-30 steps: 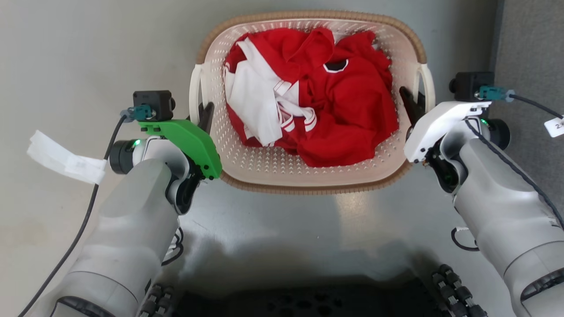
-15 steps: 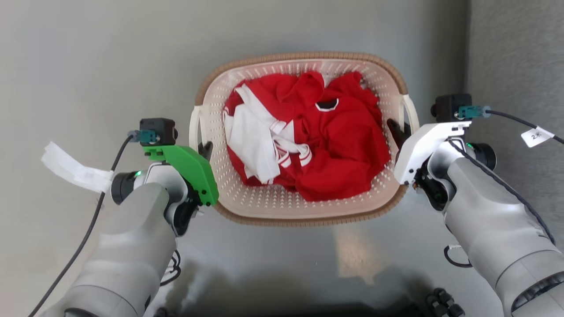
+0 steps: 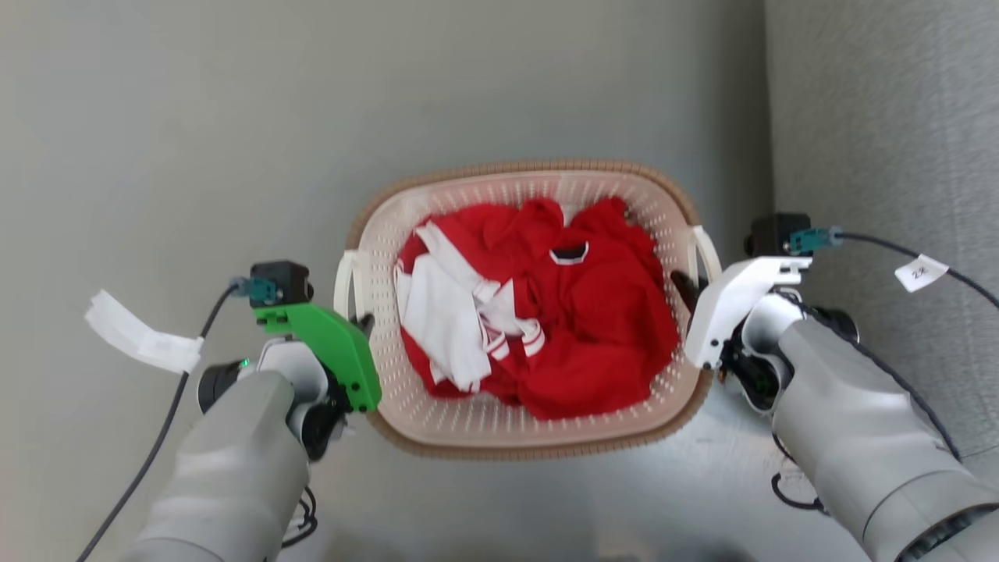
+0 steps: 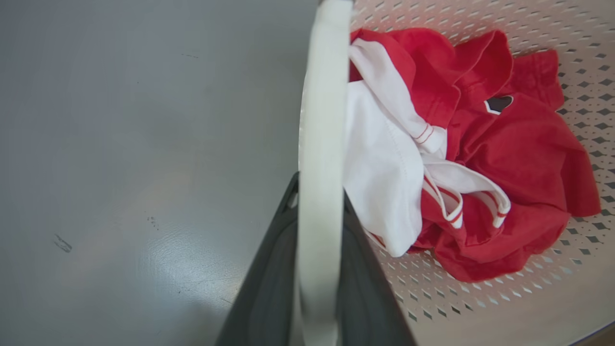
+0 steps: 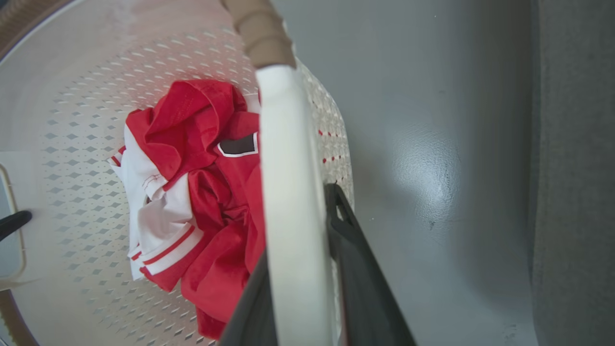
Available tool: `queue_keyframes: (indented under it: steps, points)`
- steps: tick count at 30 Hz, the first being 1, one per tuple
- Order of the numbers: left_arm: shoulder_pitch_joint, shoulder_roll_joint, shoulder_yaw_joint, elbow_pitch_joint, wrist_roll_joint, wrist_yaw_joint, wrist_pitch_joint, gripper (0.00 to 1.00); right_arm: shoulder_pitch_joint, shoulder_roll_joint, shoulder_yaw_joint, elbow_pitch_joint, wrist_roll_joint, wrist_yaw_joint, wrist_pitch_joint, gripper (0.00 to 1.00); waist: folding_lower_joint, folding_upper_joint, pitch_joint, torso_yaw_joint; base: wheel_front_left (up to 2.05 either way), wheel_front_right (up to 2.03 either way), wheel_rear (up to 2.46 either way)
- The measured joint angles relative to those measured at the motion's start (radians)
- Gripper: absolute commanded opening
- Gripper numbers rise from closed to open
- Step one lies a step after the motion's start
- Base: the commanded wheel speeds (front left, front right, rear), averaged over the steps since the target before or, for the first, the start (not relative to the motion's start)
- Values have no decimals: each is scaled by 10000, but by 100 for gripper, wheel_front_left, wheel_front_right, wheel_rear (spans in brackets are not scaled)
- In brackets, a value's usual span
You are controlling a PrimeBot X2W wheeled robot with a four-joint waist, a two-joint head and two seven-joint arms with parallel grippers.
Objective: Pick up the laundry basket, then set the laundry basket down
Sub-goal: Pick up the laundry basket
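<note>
1 laundry basket [image 3: 531,167] w/ red-white clothes [image 3: 601,328], 2 grippers: left gripper [image 3: 364,323] clenched on its 9 o'clock handle [image 3: 342,281], right gripper [image 3: 682,284] clenched on 3 o'clock handle [image 3: 707,251].

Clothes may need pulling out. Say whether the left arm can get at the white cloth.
Probably not: on the left arm the jaws are shut on the basket handle. The cloth lies uncovered nearby.

"What was the floor [image 3: 195,117] like?"
"Smooth, grey and slightly glossy, with a soft patch of reflected light [image 5: 423,182] on the right."
"Any marks?"
"A few small dark scuffs [image 4: 62,243] on the left."
"And far right?"
"A darker, rough-textured grey strip [image 3: 882,117]. Carpet or wall, I couldn't tell."
</note>
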Motion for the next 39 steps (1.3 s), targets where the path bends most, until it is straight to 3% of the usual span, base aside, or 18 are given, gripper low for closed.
queue_keyframes:
  steps: [29,39]
  points:
    - [2104,-29,-721,313,-777,-4,1523,0,1894,293,880,692,698,-6,1074,0,0,0,-3943,-137,0,0,0]
    - [2223,-21,-809,247,-918,-4,1806,0,2037,288,1003,756,884,-8,1388,0,-1,0,-4641,-164,0,0,0]
